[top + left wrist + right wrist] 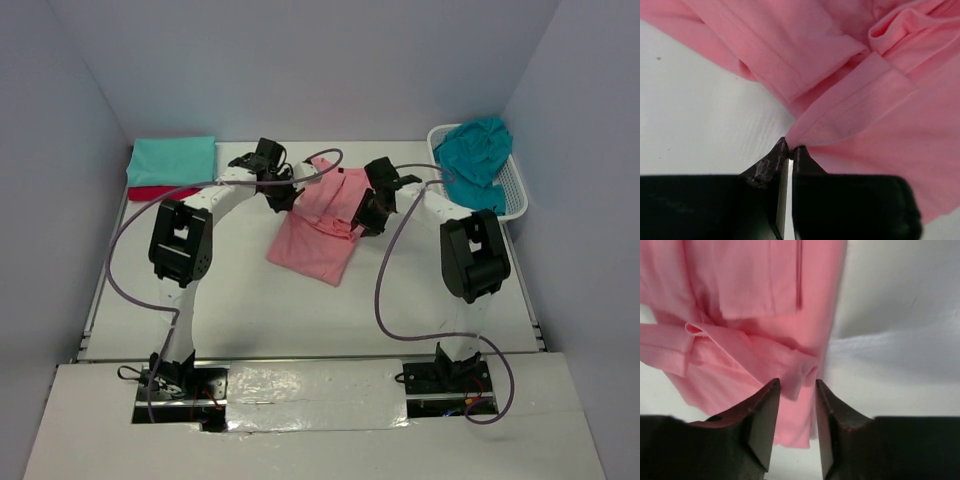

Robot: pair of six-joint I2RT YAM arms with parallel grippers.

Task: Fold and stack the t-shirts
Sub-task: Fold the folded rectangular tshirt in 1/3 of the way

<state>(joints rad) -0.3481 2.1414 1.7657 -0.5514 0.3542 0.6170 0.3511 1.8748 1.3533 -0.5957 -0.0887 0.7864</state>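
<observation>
The step in hand looked like the folding of the salmon pink t-shirt point(312, 240), which lay bunched and half gathered at the middle of the worktop point(250, 310), between the two arms. The left end effector point(790, 147) was clamped tight on a stitched hem corner at the shirt's far-left edge. The right end effector point(797, 387) stood partly open at the right edge, a loose fold of cloth lying at its tips without being pinched. The shirt's long axis ran roughly near to far, with the broader near end leaning a little left; which end was the neck could not be told. The mint-teal t-shirt point(172, 158) lay folded on the crimson red t-shirt point(150, 191) at the far left, and the teal-blue t-shirt point(475, 155) was heaped in the basket point(515, 200) at the far right. The next move probably called for the right end effector to take a fresh, cleaner hold so the cloth could be flattened before the fold.
</observation>
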